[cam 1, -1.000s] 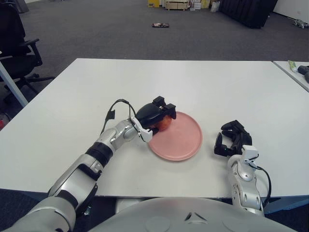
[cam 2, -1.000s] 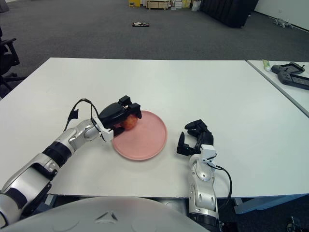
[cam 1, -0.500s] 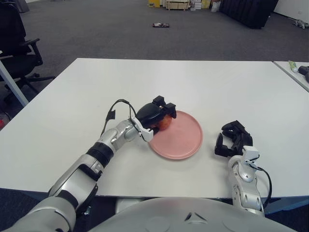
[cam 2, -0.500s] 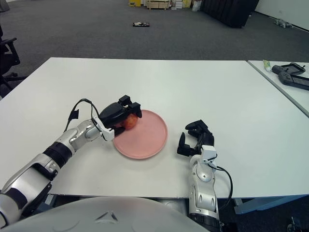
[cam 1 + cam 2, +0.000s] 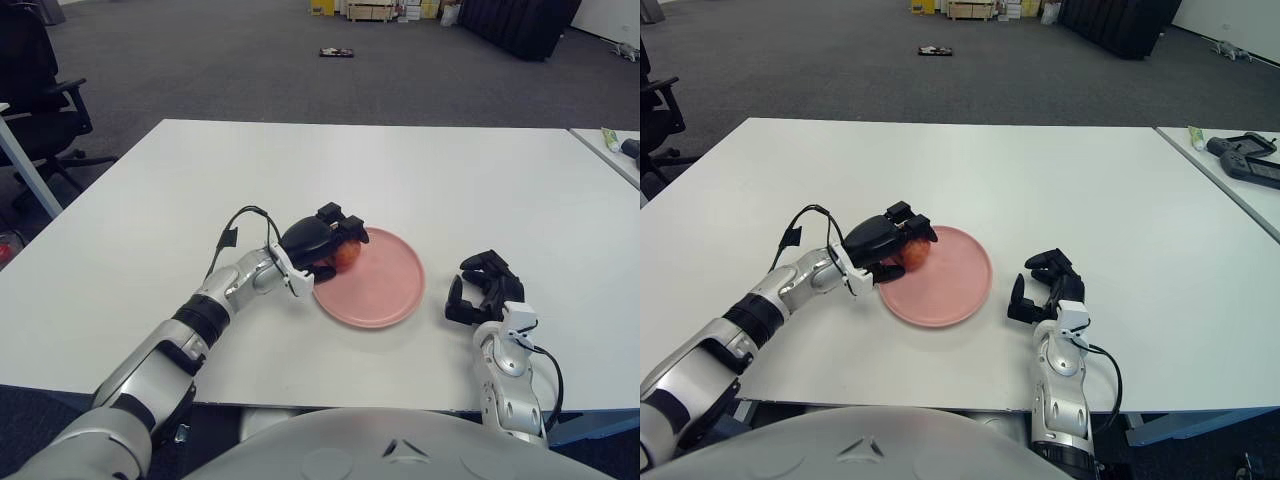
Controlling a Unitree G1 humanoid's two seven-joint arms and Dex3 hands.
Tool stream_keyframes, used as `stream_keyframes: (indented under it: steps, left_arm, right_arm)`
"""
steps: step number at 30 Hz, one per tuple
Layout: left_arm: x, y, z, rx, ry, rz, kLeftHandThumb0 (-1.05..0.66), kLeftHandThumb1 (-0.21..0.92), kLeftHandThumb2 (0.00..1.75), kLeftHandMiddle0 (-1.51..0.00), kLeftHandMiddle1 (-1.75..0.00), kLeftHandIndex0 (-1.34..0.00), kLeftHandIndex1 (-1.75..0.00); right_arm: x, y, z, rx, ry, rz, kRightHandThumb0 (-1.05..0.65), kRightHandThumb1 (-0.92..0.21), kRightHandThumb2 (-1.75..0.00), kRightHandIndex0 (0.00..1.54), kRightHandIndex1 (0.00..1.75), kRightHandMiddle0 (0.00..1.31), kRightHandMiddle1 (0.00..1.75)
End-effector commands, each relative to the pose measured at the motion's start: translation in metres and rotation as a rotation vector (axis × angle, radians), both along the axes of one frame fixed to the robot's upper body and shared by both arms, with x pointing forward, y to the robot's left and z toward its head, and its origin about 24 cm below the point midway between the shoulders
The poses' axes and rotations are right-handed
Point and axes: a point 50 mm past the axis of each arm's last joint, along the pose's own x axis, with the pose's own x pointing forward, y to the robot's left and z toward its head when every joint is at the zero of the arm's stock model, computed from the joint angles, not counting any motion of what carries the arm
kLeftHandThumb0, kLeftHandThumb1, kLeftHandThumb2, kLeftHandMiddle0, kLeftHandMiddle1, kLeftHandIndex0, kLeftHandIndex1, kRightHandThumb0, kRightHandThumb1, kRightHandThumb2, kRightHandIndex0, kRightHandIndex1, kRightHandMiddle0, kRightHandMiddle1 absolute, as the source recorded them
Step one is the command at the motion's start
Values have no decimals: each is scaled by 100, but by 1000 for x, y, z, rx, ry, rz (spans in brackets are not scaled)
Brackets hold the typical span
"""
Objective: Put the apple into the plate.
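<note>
The left robot hand (image 5: 322, 240) wraps its fingers around the apple (image 5: 345, 256), at the left edge of the pink plate (image 5: 385, 285). The apple looks round, hard and smooth, so it may roll; hold it around its sides. The right robot hand (image 5: 482, 288) sits curled and empty beside the plate, to its right.

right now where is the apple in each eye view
Left eye view: the apple sits just right of centre, under the left hand, at the plate's left rim.
Right eye view: the apple shows further left, same grasp.
Shared landmark: the pink plate, with the right hand on its right.
</note>
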Motion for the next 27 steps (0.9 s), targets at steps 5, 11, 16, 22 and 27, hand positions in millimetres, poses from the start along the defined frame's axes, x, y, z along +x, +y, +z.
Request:
stream_keyframes:
  steps: [5, 11, 16, 22, 27]
  left_arm:
    - [-10, 2, 2, 34, 70, -104, -99, 92, 85, 0, -3, 0, -5]
    - [-10, 4, 6, 28, 95, -115, -104, 92, 82, 0, 0, 0, 0]
    - [-10, 7, 16, -15, 84, -129, -105, 92, 81, 0, 0, 0, 0]
    - [-10, 9, 21, -50, 80, -127, -105, 92, 82, 0, 0, 0, 0]
    - [-9, 12, 26, -78, 58, -108, -105, 92, 82, 0, 0, 0, 0]
  right_arm:
    - [-1, 1, -6, 24, 36, -5, -1, 9, -175, 94, 175, 73, 162]
    - [0, 1, -6, 24, 32, -4, -1, 9, -175, 94, 175, 73, 163]
    - [0, 1, -6, 20, 31, -5, -1, 9, -175, 94, 175, 73, 163]
    - [0, 1, -6, 18, 30, -4, -1, 9, -175, 94, 175, 73, 163]
    - [0, 1, -5, 21, 29, -3, -1, 9, -175, 94, 175, 73, 162]
